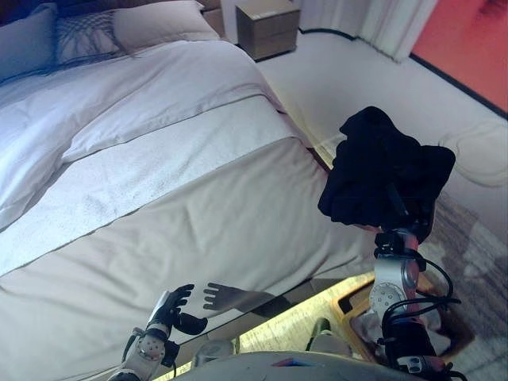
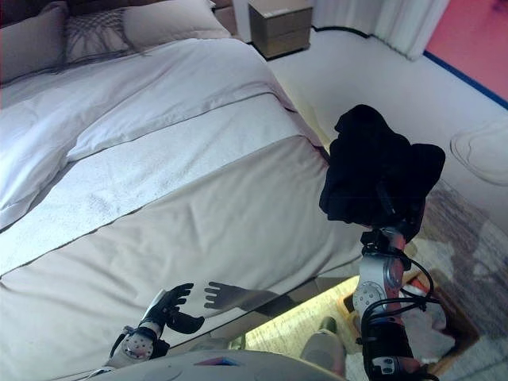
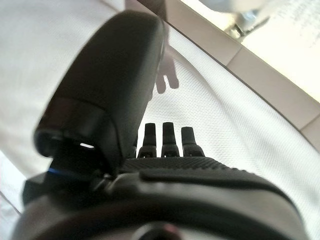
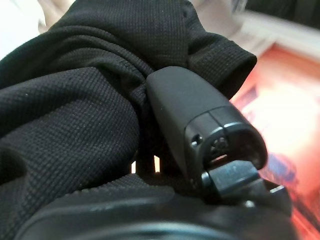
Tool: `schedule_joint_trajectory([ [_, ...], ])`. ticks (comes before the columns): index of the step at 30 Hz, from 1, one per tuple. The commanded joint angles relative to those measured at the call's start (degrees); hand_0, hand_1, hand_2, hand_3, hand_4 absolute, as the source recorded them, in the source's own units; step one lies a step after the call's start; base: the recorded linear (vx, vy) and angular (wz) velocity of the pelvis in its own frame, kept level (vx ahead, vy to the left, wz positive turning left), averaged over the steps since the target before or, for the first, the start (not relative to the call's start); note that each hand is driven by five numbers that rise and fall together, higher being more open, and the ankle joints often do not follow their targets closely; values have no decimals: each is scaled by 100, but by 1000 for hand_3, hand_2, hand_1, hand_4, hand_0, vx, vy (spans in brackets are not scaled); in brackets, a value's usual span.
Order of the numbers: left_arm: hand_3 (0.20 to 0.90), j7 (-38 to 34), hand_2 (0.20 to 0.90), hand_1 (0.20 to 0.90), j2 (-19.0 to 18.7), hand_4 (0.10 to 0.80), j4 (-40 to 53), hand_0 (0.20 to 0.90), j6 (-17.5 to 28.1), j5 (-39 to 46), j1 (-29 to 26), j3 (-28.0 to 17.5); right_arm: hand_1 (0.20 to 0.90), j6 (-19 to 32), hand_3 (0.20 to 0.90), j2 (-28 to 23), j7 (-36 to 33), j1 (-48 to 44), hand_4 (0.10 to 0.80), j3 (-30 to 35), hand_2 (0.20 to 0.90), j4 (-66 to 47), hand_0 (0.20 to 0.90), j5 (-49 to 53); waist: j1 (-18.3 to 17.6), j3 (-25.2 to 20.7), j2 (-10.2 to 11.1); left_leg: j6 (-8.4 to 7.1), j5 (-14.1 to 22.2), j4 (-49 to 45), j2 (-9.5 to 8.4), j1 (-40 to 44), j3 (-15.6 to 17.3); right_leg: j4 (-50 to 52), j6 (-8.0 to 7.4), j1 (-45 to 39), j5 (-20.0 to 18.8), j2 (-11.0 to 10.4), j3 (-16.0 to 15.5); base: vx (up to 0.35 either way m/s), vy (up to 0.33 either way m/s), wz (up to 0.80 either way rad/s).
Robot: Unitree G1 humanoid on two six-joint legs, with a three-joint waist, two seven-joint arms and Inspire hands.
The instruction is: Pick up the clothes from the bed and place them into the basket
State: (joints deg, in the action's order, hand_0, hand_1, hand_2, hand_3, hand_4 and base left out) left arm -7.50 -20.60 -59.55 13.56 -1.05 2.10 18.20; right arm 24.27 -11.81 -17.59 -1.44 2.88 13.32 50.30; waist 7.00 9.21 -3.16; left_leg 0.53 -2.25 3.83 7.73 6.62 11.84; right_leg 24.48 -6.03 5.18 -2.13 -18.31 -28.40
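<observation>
Both head eyes overlook bed (image 1: pixel 198 206); wrist views close-up.

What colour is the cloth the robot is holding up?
Black. The cloth, pinched in the right hand, shows best in the right wrist view.

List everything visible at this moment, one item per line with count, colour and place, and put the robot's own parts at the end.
Bed: one, white and beige covers, filling the left and middle of the head views.
Pillows: at least three, one white, one patterned grey, one dark, at the head of the bed.
Nightstand: one, brown, beside the head of the bed.
Curtain: one, white, far right by the wall.
Black garment: one, bunched, held up off the right edge of the bed.
Basket: one, brown, on the floor at lower right, light cloth inside.
Right hand: dark, thumb pressed into the black garment, raised above the basket.
Left hand: dark, fingers straight, empty, over the near edge of the bed.
</observation>
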Motion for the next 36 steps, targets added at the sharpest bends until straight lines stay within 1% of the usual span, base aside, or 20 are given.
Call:
schedule_joint_trajectory([
  [1, 900, -199, 900, 900, 29, 800, 64, 900, 155, 239, -71, -161, 300, 572, 200, -153, -4, -730, 100, 0, 300, -770, 300, -552, 214, -383, 70, 171, 281, -41, -687, -587, -17, -380, -282, -652, -183, -98, -24, -174, -78, -91],
  [2, 900, -201, 900, 900, 55, 800, 49, 900, 199, 249, -85, -164, 300, 561, 200, -77, -114, -746, 100, -75, 300, -743, 300, -685, 288, -404, 154, 153, 257, -101, -709, -683, 78, -623, -306, -872, -100, 5, -127, -204, -247, -132],
  [3, 900, -291, 900, 900, 183, 800, 36, 900, 219, 382, -97, -201, 300, 567, 200, 71, -235, -749, 100, -357, 300, -611, 300, -838, 418, -428, 345, -34, 151, -333, -629, -925, 256, -1935, -210, -1340, 261, 487, -92, -207, -286, -154],
  [4, 900, -323, 900, 900, 237, 800, 28, 900, 221, 382, -101, -246, 300, 558, 200, 88, -285, -745, 100, -446, 300, -566, 300, -845, 425, -419, 387, -104, 119, -396, -564, -1003, 286, -2250, -179, -1413, 263, 650, 42, -175, -280, -119],
  [5, 900, -319, 900, 900, 276, 800, 25, 900, 239, 360, -104, -279, 300, 541, 200, 91, -369, -741, 100, -500, 300, -539, 300, -857, 425, -423, 412, -136, 98, -433, -534, -1065, 298, -2352, -169, -1428, 272, 712, 114, -106, -155, -108],
  [6, 900, -307, 900, 900, 315, 800, 39, 900, 280, 399, -89, -330, 300, 489, 200, 53, -378, -753, 100, -568, 300, -472, 300, -784, 414, -424, 459, -203, 52, -510, -454, -1137, 325, -2609, -158, -1443, 223, 763, 124, -123, -140, -142],
  [8, 900, -243, 900, 900, 389, 800, 95, 900, 426, 496, -120, -331, 300, 358, 200, 19, -477, -740, 100, -677, 300, -334, 300, -708, 391, -386, 529, -294, -19, -608, -312, -1310, 328, -2677, -64, -1476, 301, 932, 212, -132, -134, -132],
  [9, 900, -230, 900, 900, 408, 800, 101, 900, 456, 473, -125, -327, 300, 358, 200, -4, -502, -733, 100, -690, 300, -278, 300, -680, 387, -378, 554, -315, -14, -677, -292, -1341, 303, -2706, -47, -1458, 277, 933, 209, -93, -121, -52],
  [10, 900, -196, 900, 900, 451, 800, 143, 900, 546, 425, -115, -312, 300, 362, 200, -22, -511, -709, 100, -702, 300, -77, 300, -565, 355, -334, 615, -366, 24, -967, -260, -1400, 154, -2723, 12, -1376, 204, 931, 258, -42, -92, -27],
  [11, 900, -164, 900, 900, 471, 800, 184, 900, 588, 427, -90, -302, 300, 356, 200, -36, -533, -679, 100, -706, 300, 7, 300, -530, 368, -295, 622, -430, -33, -1169, -268, -1520, -40, -2772, 40, -1390, 155, 950, 365, -30, -76, -19],
  [12, 900, -117, 900, 900, 487, 800, 210, 900, 659, 468, -65, -289, 300, 333, 200, -44, -563, -668, 100, -714, 300, 120, 300, -548, 443, -235, 617, -461, -50, -1329, -354, -1638, -372, -2796, 59, -1423, 142, 964, 485, 0, 0, 0],
  [13, 900, -109, 900, 900, 509, 800, 222, 900, 695, 530, -32, -309, 300, 301, 200, -88, -497, -715, 100, -752, 300, 289, 300, -474, 568, -220, 592, -438, -64, -1073, -505, -1639, -782, -2787, 48, -1420, 136, 984, 635, -23, 42, -17],
  [14, 900, -51, 900, 900, 522, 800, 240, 900, 737, 555, 17, -339, 300, 289, 200, -120, -507, -779, 100, -786, 300, 471, 300, -431, 683, -180, 551, -424, -49, -1077, -614, -1689, -1098, -2741, 67, -1379, 166, 1000, 769, -22, 76, -46],
  [15, 900, 16, 900, 900, 512, 800, 262, 900, 696, 470, 41, -352, 300, 261, 200, -132, -640, -823, 100, -812, 300, 575, 300, -489, 711, -200, 517, -451, -102, -889, -578, -1602, -1070, -2785, 52, -1405, 161, 1011, 773, -28, 91, -87],
  [16, 900, 49, 900, 900, 524, 800, 190, 900, 708, 311, 50, -321, 300, 217, 200, -169, -703, -851, 100, -813, 300, 718, 300, -448, 740, -236, 478, -465, -136, -735, -541, -1538, -1028, -2758, 38, -1444, 214, 1000, 687, -17, 97, -86],
  [19, 900, 11, 900, 900, 467, 800, 41, 900, 637, 326, 4, -197, 300, 144, 200, -147, -830, -829, 100, -781, 300, 1075, 300, -460, 710, -369, 393, -441, -236, -400, -501, -1377, -928, -2603, 19, -1456, 349, 982, 566, 42, 77, -50],
  [24, 900, 5, 900, 900, 337, 800, -130, 900, 422, 405, -56, -302, 300, 76, 200, -201, -805, -745, 100, -550, 300, 1777, 300, -146, 725, -556, 383, -440, -279, -119, -548, -1158, -1004, -2691, 27, -1530, 373, 1018, 479, 67, 4, -20],
  [29, 900, 42, 900, 900, 280, 800, -248, 900, 428, 277, -37, -354, 300, 39, 200, -326, -915, -816, 100, -424, 300, 2274, 300, -67, 796, -621, 389, -471, -297, -46, -559, -1098, -1090, -2775, 77, -1545, 351, 1062, 434, 48, -36, 13],
  [33, 900, 9, 900, 900, 289, 800, -302, 900, 486, 107, 64, -327, 300, 14, 200, -405, -786, -888, 100, -218, 300, 2663, 300, 135, 853, -630, 352, -500, -323, -25, -583, -1110, -1162, -2813, 86, -1543, 330, 1093, 408, 16, -16, 4],
  [36, 900, 59, 900, 900, 281, 800, -285, 900, 530, 107, 85, -308, 300, -4, 200, -436, -833, -917, 100, -130, 300, 2768, 300, 171, 884, -619, 327, -518, -341, -22, -590, -1126, -1202, -2808, 87, -1535, 326, 1101, 379, 3, -11, 1],
])
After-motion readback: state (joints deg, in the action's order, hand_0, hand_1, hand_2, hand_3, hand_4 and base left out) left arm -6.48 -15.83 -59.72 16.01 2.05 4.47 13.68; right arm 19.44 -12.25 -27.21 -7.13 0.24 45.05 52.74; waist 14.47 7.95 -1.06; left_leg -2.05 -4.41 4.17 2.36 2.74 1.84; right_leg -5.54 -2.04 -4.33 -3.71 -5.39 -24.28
